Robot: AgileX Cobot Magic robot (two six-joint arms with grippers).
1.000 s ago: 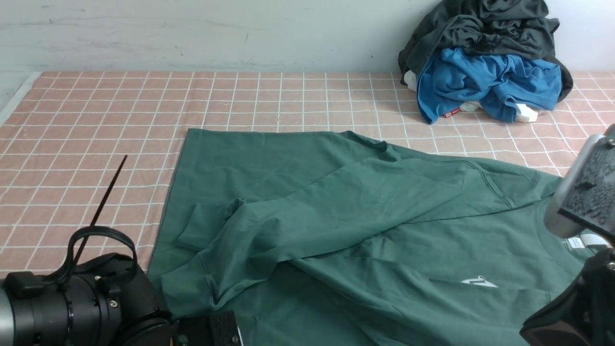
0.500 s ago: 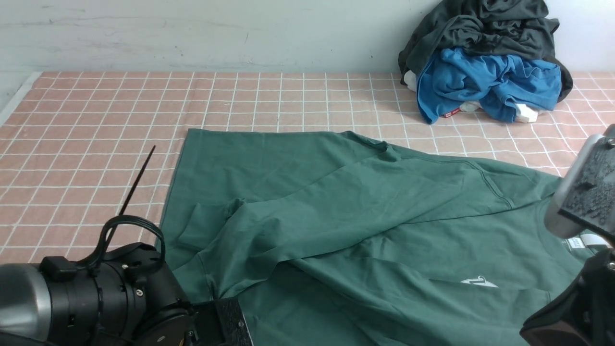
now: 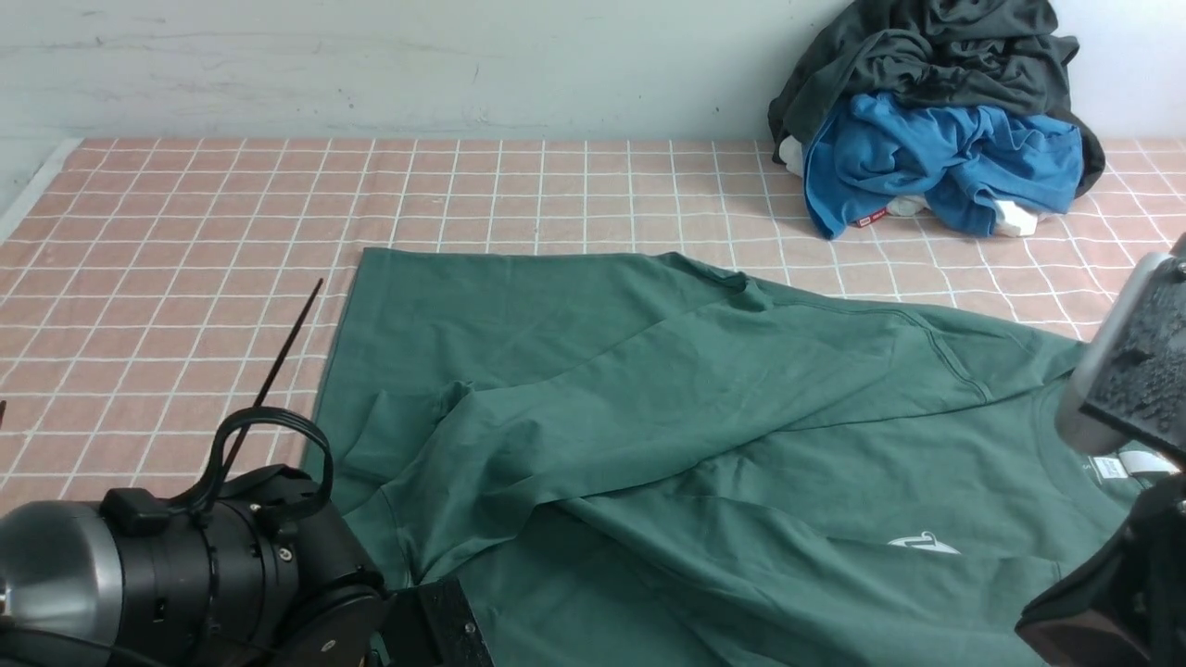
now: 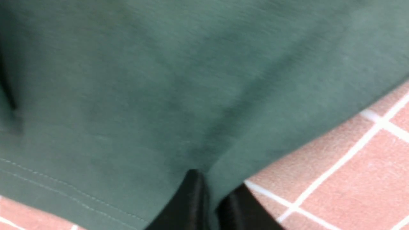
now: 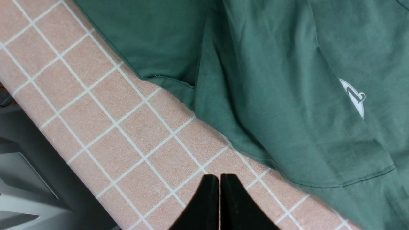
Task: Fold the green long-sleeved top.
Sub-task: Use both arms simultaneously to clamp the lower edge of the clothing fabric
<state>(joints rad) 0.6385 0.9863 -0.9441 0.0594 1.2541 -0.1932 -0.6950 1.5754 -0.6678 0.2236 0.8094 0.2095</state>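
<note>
A pale, scuffed wall (image 3: 371, 65) is rising behind, and a pink cloth (image 3: 185, 232) with white gridlines is lying spread below it.

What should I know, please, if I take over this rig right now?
Left hand: shut, pinching an edge of the green long-sleeved top.
Right hand: shut, empty, over bare checked cloth beside it.
Top lies spread, logo up, both sleeves laid across the body.
Left to do: fold the body.
Ignore the blue garment and dark garment at far right.
</note>
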